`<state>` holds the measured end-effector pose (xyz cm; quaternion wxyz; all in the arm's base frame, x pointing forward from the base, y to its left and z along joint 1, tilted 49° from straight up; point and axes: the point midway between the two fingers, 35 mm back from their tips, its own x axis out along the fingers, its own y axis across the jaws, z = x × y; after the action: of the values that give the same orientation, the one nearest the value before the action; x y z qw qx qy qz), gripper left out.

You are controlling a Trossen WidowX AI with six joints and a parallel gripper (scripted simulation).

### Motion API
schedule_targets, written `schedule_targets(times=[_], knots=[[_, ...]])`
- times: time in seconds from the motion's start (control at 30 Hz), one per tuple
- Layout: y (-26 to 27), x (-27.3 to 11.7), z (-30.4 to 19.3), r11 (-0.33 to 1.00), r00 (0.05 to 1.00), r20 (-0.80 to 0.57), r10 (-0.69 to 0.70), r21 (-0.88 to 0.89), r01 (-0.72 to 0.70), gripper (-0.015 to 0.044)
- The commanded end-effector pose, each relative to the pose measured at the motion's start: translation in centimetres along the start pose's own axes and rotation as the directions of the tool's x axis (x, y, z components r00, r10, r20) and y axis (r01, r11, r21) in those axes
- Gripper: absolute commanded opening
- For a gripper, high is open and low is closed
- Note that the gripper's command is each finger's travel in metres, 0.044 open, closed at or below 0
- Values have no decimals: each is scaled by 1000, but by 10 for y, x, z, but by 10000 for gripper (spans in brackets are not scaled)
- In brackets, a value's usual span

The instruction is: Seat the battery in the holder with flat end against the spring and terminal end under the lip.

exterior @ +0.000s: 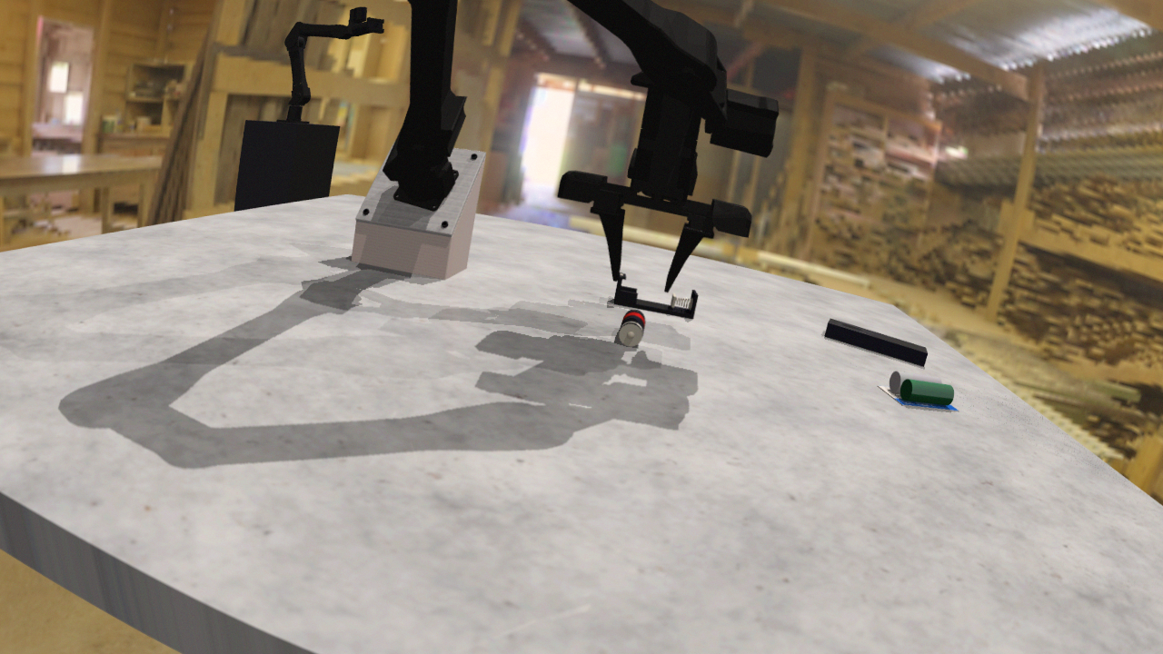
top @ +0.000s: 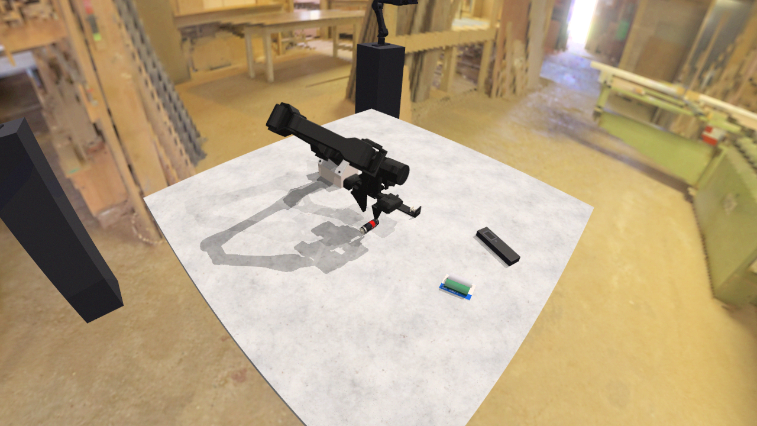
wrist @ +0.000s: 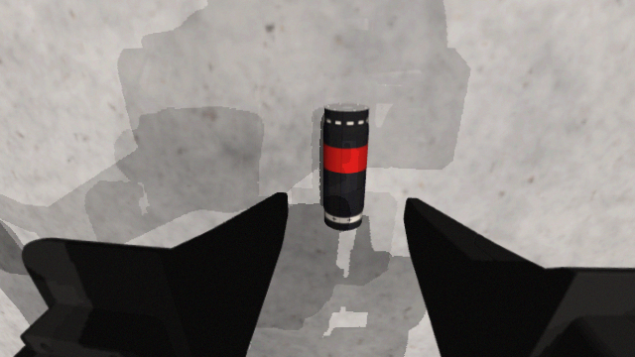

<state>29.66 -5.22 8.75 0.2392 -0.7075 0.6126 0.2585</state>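
The battery (top: 369,226) (exterior: 631,328) (wrist: 345,169), black with a red band and a pale ring near one end, lies on its side on the table, outside the holder. The end facing the exterior camera is silvery. My gripper (top: 370,213) (exterior: 642,284) (wrist: 345,205) is open and empty, low above the table. In the wrist view the battery lies between and beyond the fingertips, lengthwise to them, touching neither. The black holder (top: 410,212) (exterior: 654,306) stands beside the battery, empty, with its spring at the right end in the exterior view. The holder is outside the wrist view.
A long black box (top: 497,246) (exterior: 876,342) and a green cylinder (top: 456,286) (exterior: 927,391) on a blue board lie farther right. My arm's pale base block (exterior: 406,249) stands at the back. Another arm stands on a dark pedestal (top: 378,79) (exterior: 286,164) beyond the table.
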Motion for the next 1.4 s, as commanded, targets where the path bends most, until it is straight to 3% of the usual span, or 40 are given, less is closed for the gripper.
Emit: schedule_targets(times=[0.0,1.07,1.23,1.37], knots=[[0,2,-1,1000,1000,-4,-1,-17,1,237],[0,51,-2,1000,1000,-6,-1,-18,1,237],[0,51,-2,1000,1000,-6,-1,-18,1,106],[0,51,-2,1000,1000,-6,-1,-18,1,79]])
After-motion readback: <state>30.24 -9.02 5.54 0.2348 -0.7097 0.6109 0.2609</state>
